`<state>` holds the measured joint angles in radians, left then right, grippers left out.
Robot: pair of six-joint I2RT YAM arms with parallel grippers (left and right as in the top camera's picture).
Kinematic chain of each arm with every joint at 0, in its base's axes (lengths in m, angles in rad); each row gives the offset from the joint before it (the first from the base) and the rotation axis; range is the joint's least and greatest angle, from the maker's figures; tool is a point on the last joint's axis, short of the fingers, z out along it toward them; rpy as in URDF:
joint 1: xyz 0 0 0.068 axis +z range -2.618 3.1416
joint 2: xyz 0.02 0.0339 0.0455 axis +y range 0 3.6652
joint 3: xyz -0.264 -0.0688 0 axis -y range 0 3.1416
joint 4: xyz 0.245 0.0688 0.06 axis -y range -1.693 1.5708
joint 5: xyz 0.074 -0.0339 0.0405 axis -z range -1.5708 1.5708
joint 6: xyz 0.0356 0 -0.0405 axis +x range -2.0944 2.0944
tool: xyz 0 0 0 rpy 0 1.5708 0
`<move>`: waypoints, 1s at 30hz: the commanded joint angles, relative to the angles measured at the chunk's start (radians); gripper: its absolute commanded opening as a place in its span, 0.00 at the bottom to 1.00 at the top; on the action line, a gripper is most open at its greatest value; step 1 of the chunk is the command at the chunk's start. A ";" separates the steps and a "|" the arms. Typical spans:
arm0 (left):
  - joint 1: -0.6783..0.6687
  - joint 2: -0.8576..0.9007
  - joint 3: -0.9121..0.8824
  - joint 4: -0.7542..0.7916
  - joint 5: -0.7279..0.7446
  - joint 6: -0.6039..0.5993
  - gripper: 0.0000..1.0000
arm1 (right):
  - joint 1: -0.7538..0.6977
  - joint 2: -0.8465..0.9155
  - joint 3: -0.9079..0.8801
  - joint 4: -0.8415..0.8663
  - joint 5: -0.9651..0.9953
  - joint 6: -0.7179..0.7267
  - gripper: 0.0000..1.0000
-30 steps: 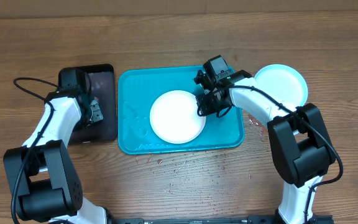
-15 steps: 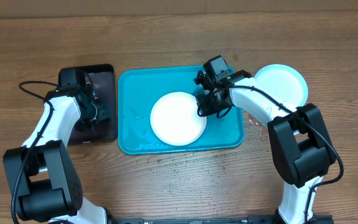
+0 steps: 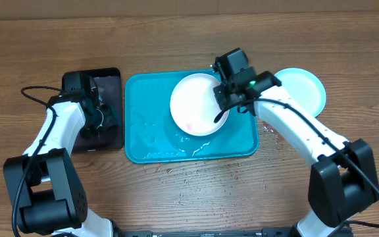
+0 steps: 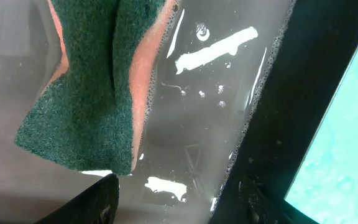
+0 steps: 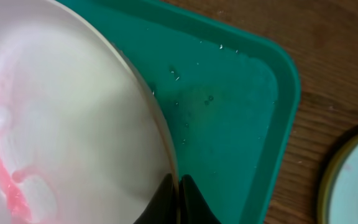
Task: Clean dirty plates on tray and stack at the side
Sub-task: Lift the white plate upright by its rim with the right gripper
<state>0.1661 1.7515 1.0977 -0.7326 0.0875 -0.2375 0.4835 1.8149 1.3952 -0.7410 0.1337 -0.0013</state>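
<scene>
A white plate (image 3: 193, 102) with a red smear is held tilted above the far part of the turquoise tray (image 3: 143, 125). My right gripper (image 3: 220, 116) is shut on its right rim. The right wrist view shows the jaws (image 5: 179, 196) pinching the rim of the white plate (image 5: 73, 124) over the tray (image 5: 229, 93). A light teal plate (image 3: 300, 89) lies on the table right of the tray. A yellow-green rim shows under it (image 5: 353, 180). My left gripper (image 3: 104, 118) is open over a black tray (image 3: 110, 82). In the left wrist view its jaws (image 4: 176, 205) are empty, just short of a green sponge (image 4: 86, 93).
The black tray (image 4: 303, 93) holds soapy water and the sponge. Water pools on the turquoise tray's floor, and droplets lie on the wooden table (image 3: 176, 174) in front of it. A black cable (image 3: 35, 92) loops beside the left arm.
My right gripper has lifted the white plate off the tray floor, carried it toward the far side and tilted it, showing a red smear. The left gripper has hardly moved.
</scene>
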 commanded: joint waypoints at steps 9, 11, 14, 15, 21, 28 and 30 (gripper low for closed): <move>0.003 -0.013 0.021 0.004 0.017 -0.010 0.64 | 0.299 -0.044 0.027 0.158 0.650 -0.006 0.04; 0.003 -0.013 0.021 0.003 0.017 -0.010 0.64 | 0.337 -0.044 0.027 0.176 0.719 -0.006 0.04; 0.003 -0.013 0.021 0.004 0.017 -0.010 0.63 | 0.390 -0.044 0.027 0.209 0.846 -0.006 0.04; 0.003 -0.013 0.021 0.004 0.017 -0.010 0.64 | 0.402 -0.044 0.027 0.217 0.881 -0.006 0.04; 0.003 -0.013 0.021 0.004 0.017 -0.010 0.64 | 0.438 -0.044 0.027 0.240 1.023 -0.006 0.04; 0.003 -0.013 0.021 0.004 0.017 -0.010 0.64 | 0.439 -0.044 0.027 0.251 1.064 -0.007 0.04; 0.003 -0.013 0.021 0.004 0.017 -0.010 0.64 | 0.440 -0.044 0.027 0.253 1.080 -0.007 0.04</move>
<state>0.1661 1.7515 1.0985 -0.7322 0.0944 -0.2375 0.9180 1.8130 1.3949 -0.4976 1.1416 -0.0116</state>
